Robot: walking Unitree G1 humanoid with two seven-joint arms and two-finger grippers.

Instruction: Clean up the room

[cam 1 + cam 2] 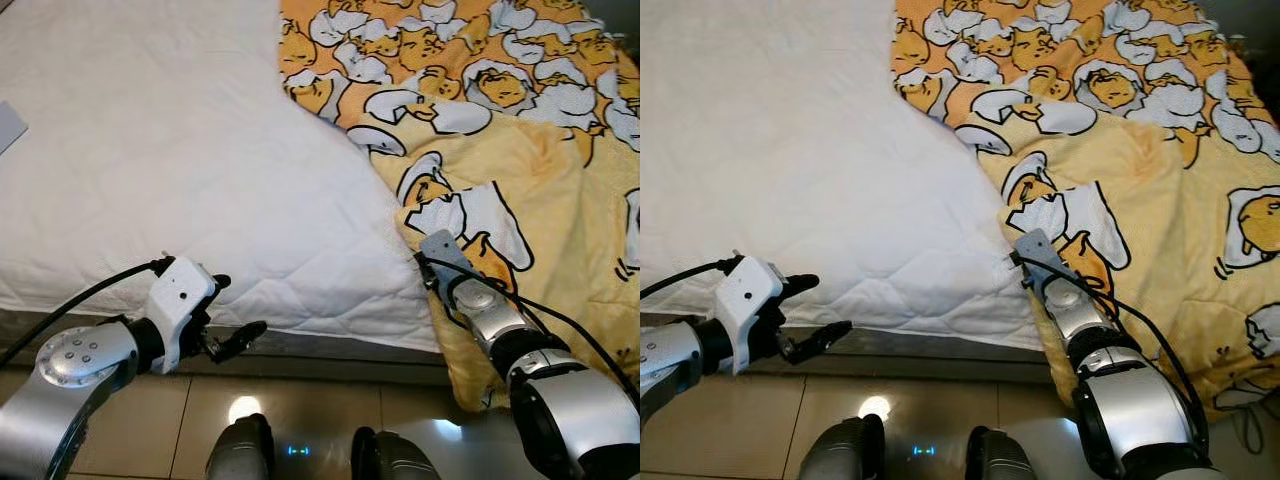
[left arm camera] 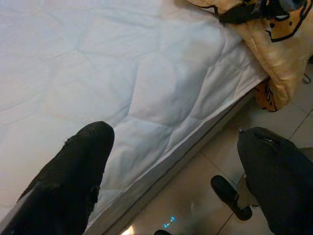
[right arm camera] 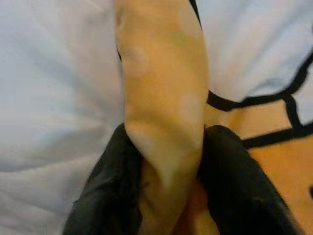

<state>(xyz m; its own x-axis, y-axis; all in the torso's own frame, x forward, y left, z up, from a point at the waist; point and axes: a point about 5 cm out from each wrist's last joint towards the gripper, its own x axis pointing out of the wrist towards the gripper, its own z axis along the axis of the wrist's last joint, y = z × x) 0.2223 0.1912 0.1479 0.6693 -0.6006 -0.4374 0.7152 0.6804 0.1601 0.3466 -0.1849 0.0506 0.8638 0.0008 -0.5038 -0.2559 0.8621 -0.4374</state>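
Right pincer: my right gripper is clamped on a fold of the yellow blanket; the right wrist view shows the orange cloth pinched between my two black fingers.

Where the grip sits: on the blanket's near inner edge, just where the patterned cloth meets the white mattress, close to the foot of the bed.

Blanket: it lies rumpled over the right part of the bed, its edge running diagonally away from my pincer, with one corner spilling over the bed's side toward the floor.

Mattress: the left part is bare white quilting, uncovered.

Left pincer: my left gripper hangs with its fingers apart and nothing between them, off the near edge of the mattress and above the tiles, well apart from the blanket.

Step in hand: I judge this is making the bed, with the blanket's edge taken up ready to be spread.

Next move: it likely calls for drawing the held edge leftward across the bare mattress, keeping the clamp firm so the fold does not slip, and perhaps bringing the left pincer to a second point on the edge.

Risk: a one-point pull may bunch the cloth instead of laying it flat.
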